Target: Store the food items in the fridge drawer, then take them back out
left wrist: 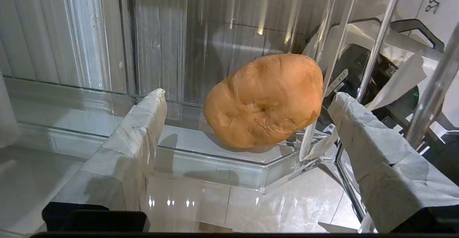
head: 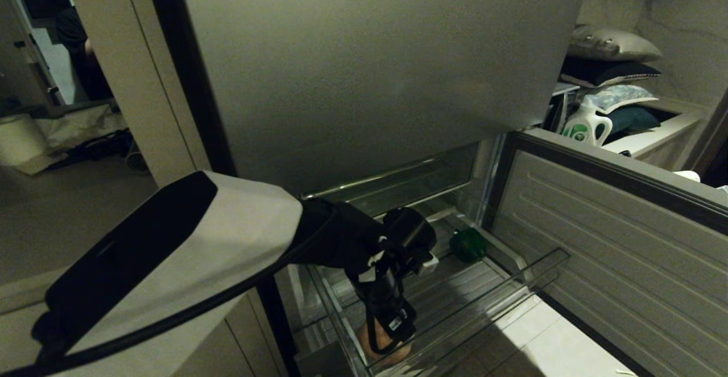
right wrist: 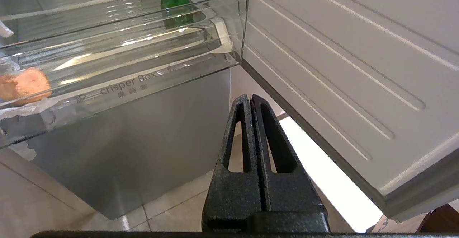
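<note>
Left gripper [left wrist: 247,123]: padded fingers spread wide, hanging just over the bread, holding nothing.
Orange-tan lumpy bread roll [left wrist: 264,99]: rests at the front corner of the clear ribbed fridge drawer [right wrist: 150,83], apparently stored.
Glossy dark-green rounded piece [head: 468,244]: far back corner.
Right gripper [right wrist: 252,123]: clenched, parked outside.

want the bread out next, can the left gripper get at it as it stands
Probably yes: the left gripper is open with the bread lying free between its fingers in the fridge drawer, nothing between.
</note>
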